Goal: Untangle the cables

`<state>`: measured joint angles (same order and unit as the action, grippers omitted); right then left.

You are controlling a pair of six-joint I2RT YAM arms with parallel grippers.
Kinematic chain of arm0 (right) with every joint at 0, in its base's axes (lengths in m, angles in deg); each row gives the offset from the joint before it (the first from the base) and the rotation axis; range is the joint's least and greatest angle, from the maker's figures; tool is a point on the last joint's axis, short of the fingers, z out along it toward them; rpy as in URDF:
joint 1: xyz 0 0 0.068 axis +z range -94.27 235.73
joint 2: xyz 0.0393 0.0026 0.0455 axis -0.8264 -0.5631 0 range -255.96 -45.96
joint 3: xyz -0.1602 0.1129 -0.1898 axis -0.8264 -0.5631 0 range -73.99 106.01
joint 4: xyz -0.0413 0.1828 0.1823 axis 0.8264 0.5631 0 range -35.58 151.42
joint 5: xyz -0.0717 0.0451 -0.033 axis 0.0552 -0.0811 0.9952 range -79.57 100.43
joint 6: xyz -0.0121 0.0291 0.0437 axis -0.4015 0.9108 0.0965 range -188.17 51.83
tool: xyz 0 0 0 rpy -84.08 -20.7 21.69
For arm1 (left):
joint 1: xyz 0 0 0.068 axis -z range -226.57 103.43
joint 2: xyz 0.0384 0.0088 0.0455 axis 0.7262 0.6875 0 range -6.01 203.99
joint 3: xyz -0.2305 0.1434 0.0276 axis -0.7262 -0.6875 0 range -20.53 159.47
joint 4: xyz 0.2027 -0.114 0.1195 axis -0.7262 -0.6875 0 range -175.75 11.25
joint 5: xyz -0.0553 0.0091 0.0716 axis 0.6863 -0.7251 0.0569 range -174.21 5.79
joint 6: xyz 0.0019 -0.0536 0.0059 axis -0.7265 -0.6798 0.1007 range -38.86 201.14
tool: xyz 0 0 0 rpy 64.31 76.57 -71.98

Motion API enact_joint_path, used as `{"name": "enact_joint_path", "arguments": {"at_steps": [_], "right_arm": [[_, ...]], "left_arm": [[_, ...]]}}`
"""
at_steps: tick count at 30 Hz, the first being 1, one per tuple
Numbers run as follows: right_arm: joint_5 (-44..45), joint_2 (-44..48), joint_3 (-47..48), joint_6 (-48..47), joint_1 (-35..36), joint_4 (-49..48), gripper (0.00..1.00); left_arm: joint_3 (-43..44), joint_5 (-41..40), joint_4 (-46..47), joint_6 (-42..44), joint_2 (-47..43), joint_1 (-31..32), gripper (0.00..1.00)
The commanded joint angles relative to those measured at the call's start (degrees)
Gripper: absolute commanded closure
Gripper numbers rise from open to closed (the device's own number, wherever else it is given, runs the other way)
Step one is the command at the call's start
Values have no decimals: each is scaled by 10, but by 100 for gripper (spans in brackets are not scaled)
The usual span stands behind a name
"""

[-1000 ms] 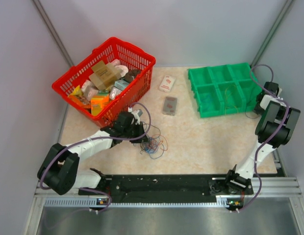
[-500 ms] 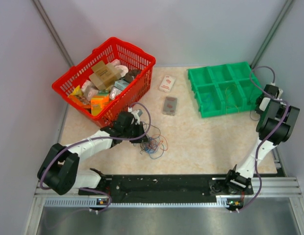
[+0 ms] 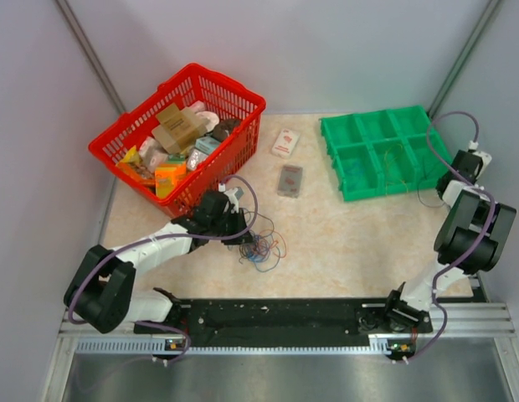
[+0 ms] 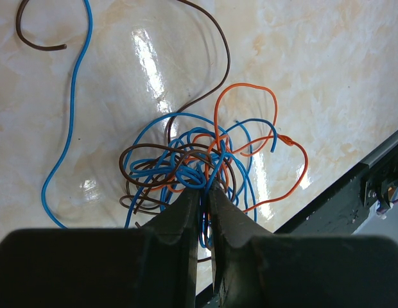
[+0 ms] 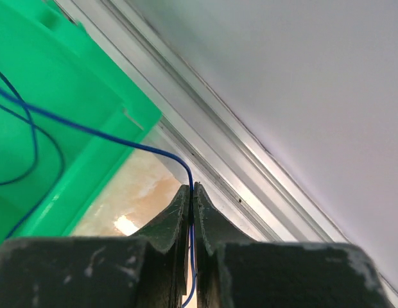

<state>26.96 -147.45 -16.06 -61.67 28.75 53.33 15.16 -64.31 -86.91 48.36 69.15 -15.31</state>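
— How far along is the untangling?

— Partly done, I judge. The right claw [image 5: 191,190] is pinched tight on a single thin blue wire [image 5: 90,130]. That wire runs off over the rim of the green plastic compartment tray [image 5: 77,77], by the tray's near right corner. A few dark thin strands [image 5: 32,151] lie inside the tray.

— And the rest?

— The tangle of thin blue, orange and brown wires [image 4: 192,168] sits on the pale marbled counter [image 3: 351,243]. It is well apart from the tray, on the left arm's side and nearer the arm bases. The left claw [image 4: 204,192] is narrowed onto blue strands at the tangle's near edge. One long blue strand [image 4: 69,122] trails away from it.

— So what is left?

— Most of it, I'd say. The knot looks dense, and each wire in it needs drawing free.
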Motion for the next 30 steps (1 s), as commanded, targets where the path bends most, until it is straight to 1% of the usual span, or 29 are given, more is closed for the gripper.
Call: {"name": "enact_joint_path", "arguments": {"at_steps": [1, 3, 7, 11, 15, 17, 20, 21, 24, 28, 30], "right_arm": [[4, 59, 4, 15, 10, -32, 100], [-7, 51, 31, 8, 18, -13, 100], [1, 24, 83, -26, 45, 0, 100], [-24, -40, 162, -61, 59, 32, 100], [-42, -84, 219, -98, 72, 35, 100], [-69, -120, 262, -106, 73, 76, 100], [-77, -171, 307, -140, 83, 121, 100], [-64, -186, 318, -150, 84, 130, 100], [-62, -222, 354, -164, 85, 151, 100], [-80, -263, 395, -157, 88, 168, 100], [-69, -281, 421, -159, 94, 185, 100]], "left_arm": [[6, 4, 17, 10, -6, -2, 85], [5, 4, 17, 10, -8, -2, 85], [2, 4, 16, 9, -12, -2, 85], [2, 4, 16, 10, -15, -2, 85], [1, 2, 14, 7, -15, -2, 85], [1, 6, 16, 7, -13, -2, 85], [2, 5, 15, 6, -12, -2, 85], [2, 4, 13, 6, -13, -2, 85], [1, 3, 10, 5, -14, -3, 85], [0, 5, 5, 5, -22, -2, 85], [1, 4, 1, 7, -27, -2, 85]]}}
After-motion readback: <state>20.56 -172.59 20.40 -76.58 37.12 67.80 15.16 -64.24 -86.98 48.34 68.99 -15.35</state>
